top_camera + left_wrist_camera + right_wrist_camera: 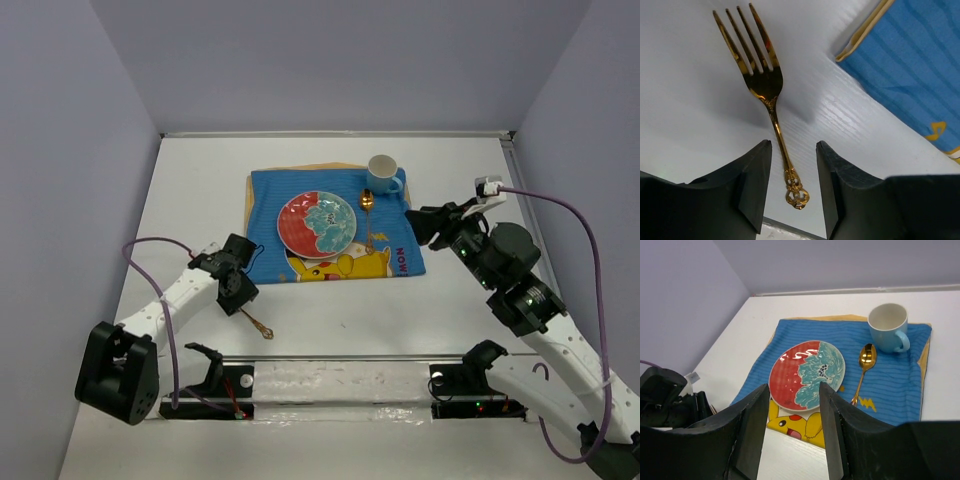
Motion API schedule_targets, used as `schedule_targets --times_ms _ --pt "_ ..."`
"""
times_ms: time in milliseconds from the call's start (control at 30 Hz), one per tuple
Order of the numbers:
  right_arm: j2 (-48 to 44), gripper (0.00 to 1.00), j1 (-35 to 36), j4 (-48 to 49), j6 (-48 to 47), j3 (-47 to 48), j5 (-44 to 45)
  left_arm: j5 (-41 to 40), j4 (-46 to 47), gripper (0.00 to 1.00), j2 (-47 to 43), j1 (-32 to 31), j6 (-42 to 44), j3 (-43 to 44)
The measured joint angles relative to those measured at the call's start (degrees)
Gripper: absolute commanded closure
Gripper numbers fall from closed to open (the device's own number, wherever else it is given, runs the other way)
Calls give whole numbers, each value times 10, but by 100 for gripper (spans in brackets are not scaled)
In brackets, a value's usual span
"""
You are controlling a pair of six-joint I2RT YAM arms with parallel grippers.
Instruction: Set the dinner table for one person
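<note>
A gold fork (771,105) lies on the white dinner table (190,190), left of the blue cartoon placemat (268,195). My left gripper (793,145) is low over the middle of the fork's handle, open, with a gap on each side of the handle. On the placemat sit a red and teal plate (316,224), a gold spoon (367,215) and a light blue cup (383,175). My right gripper (425,222) hangs open and empty just right of the placemat, and its view looks over the plate (807,375), the spoon (864,367) and the cup (888,326).
A yellow layer (865,30) peeks out under the placemat's edge. A metal strip (340,357) runs along the near edge by the arm bases. Grey walls close the table on the left, right and far side. Purple cables (140,250) loop off both arms.
</note>
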Motion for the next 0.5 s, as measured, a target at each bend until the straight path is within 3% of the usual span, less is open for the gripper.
schedule_targets --times_ms 300,400,500 --pt "-10 49 0 -3 -1 -1 14 11 51 49 10 -2 -7 -29" --pt "-7 49 0 -7 -2 -5 16 14 57 44 10 -2 -8 -29" --pt "-5 49 0 -10 -2 -6 16 18 62 32 10 -2 -8 -29"
